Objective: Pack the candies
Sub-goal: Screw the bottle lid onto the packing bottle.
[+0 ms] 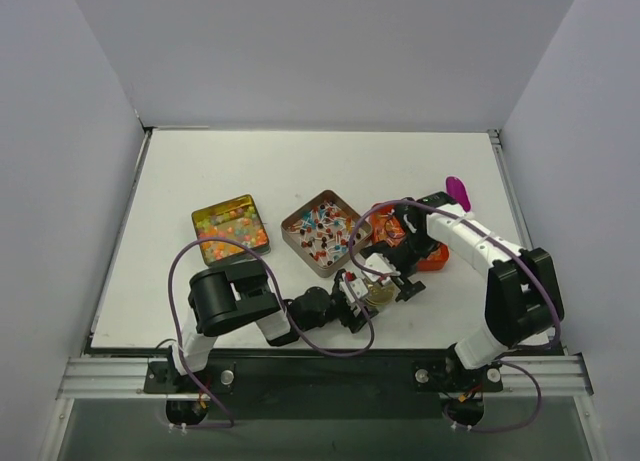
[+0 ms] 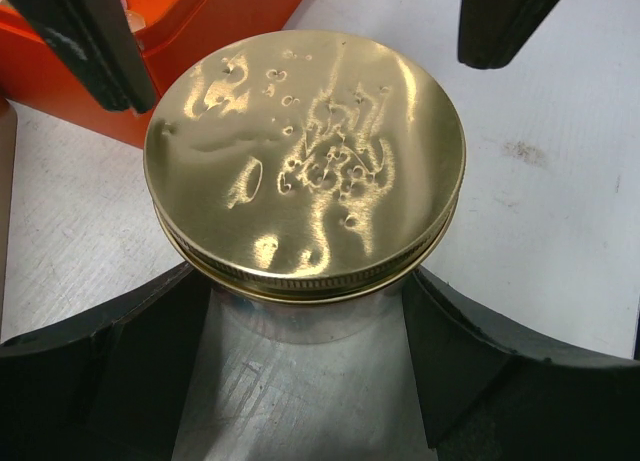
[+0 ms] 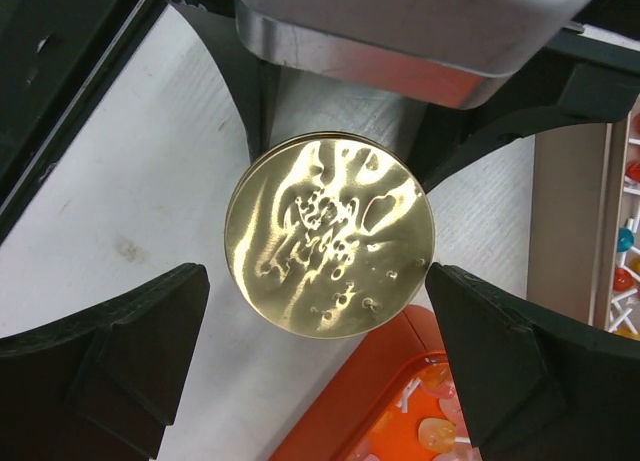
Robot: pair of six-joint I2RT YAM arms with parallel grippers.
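Observation:
The candies lie in two open tins: round beads (image 1: pixel 230 228) in the left one and lollipops on white sticks in the middle one, some of them at the right edge of the right wrist view (image 3: pixel 625 243). A clear jar with a gold lid (image 2: pixel 305 161) stands on the table in front of the tins. My left gripper (image 2: pixel 305 321) is shut on the jar's body just below the lid. My right gripper (image 3: pixel 318 281) hovers open over the gold lid (image 3: pixel 330 236), one finger on each side. From above, both grippers meet at the jar (image 1: pixel 381 293).
An orange container (image 1: pixel 415 249) with pale sweets inside (image 3: pixel 440 431) sits just behind the jar, close to both grippers. A purple scoop (image 1: pixel 458 191) rests at the back right beside the right arm. White walls enclose the table on three sides.

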